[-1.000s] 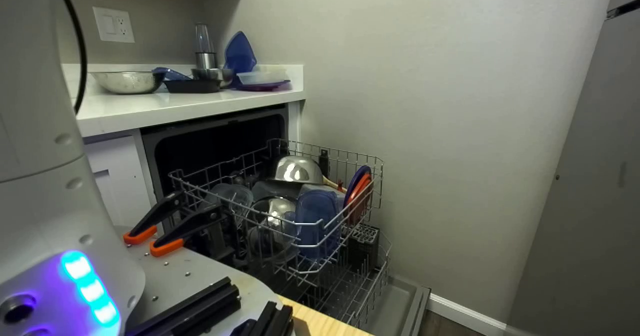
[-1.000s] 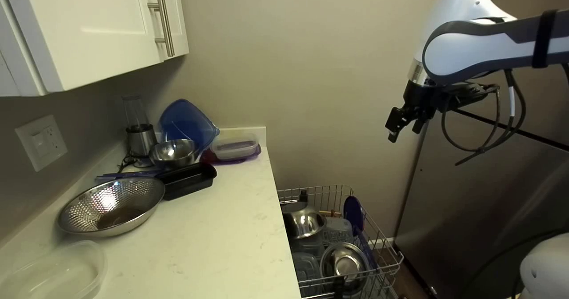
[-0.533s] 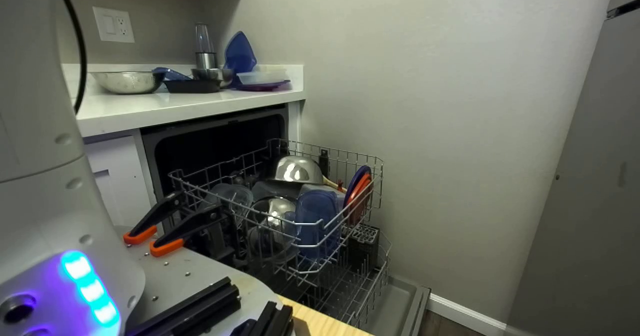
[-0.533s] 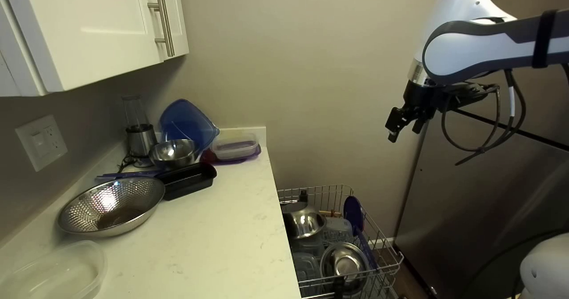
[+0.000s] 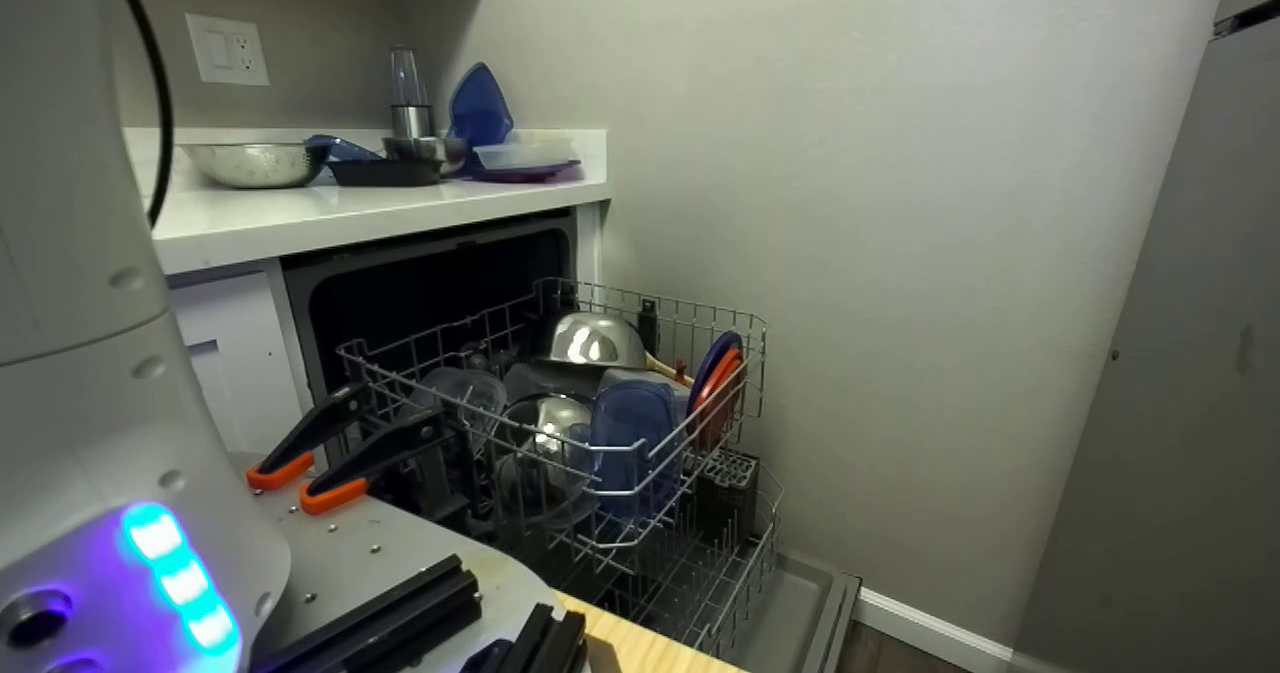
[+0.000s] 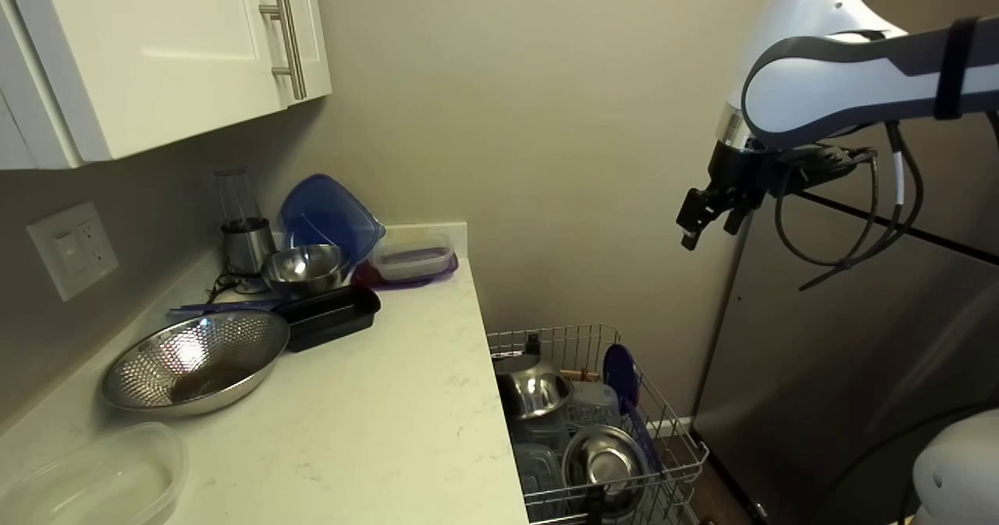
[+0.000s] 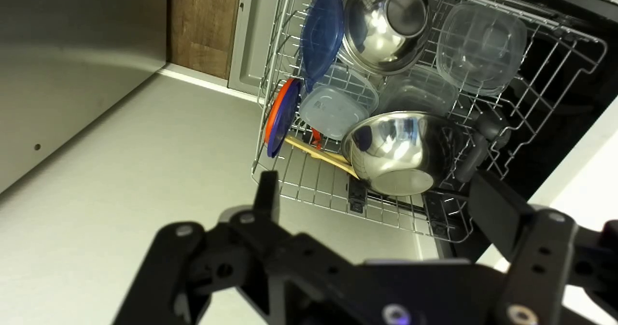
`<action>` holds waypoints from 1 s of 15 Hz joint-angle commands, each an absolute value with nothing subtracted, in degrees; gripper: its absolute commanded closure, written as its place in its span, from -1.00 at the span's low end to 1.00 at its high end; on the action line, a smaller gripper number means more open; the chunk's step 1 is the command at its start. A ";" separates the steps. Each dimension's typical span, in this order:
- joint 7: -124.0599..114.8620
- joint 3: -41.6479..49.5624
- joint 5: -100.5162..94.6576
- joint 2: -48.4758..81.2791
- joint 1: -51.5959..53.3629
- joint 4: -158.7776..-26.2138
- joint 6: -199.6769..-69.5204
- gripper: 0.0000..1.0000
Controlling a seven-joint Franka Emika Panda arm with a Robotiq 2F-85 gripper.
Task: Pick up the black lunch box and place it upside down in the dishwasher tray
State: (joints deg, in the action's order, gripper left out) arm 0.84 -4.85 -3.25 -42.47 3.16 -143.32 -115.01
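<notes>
A: How are the fingers (image 7: 497, 209) standing?

B: Wide apart and clamping nothing. In the wrist view, the dishwasher tray (image 7: 309, 182) is spreading out below and well beyond them.

A: What's showing between them there?

B: An upturned steel mixing bowl (image 7: 400, 155). It's resting tilted in that tray, well apart from both fingers.

A: And the black lunch box (image 6: 332, 320)?

B: It's sitting on the table (image 6: 406, 400), well off to the side of the fingers, mouth up. In an exterior view a perforated steel colander (image 6: 195, 363) is overlapping the end away from the fingers; I can't tell whether box and colander are touching.

A: How will it be handling?

B: Lightly, I'm guessing: stiff plastic, hardly fragile, though the smooth walls may be slipping under a weak pinch.

A: So where should we be taking hold?

B: I'd be gripping the wall at the end facing the fingers, one inside, one outside, away from the colander. I'd be biting deep, since a shallow hold might be letting it swing during the turning.
</notes>
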 commanded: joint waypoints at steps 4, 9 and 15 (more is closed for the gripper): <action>0.46 -6.45 -3.61 -36.42 4.52 -141.48 -119.98 -1.00; 1.79 -13.22 -5.10 -24.29 9.80 -135.23 -130.90 -1.00; 9.66 -16.02 -6.21 -10.72 15.41 -125.13 -135.61 -1.00</action>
